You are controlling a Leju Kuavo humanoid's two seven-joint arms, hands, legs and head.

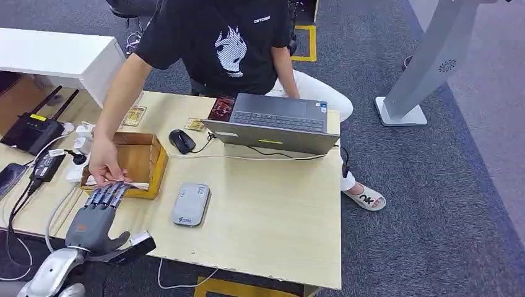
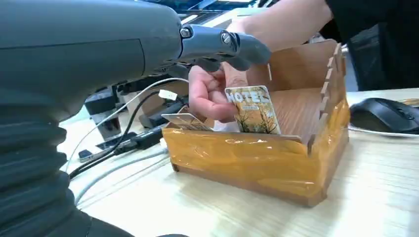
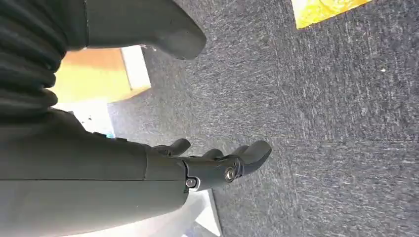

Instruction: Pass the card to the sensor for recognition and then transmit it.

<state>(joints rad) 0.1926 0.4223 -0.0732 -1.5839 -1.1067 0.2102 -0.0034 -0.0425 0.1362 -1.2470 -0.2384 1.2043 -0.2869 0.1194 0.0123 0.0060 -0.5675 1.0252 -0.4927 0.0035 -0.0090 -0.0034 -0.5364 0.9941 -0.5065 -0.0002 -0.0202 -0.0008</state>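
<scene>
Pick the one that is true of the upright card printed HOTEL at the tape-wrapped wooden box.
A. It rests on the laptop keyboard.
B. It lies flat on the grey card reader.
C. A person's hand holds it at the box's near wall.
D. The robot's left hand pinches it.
C: the person's hand grips the upright HOTEL card inside the yellow-taped wooden box, while the robot's left hand hovers, fingers extended, holding nothing.
</scene>
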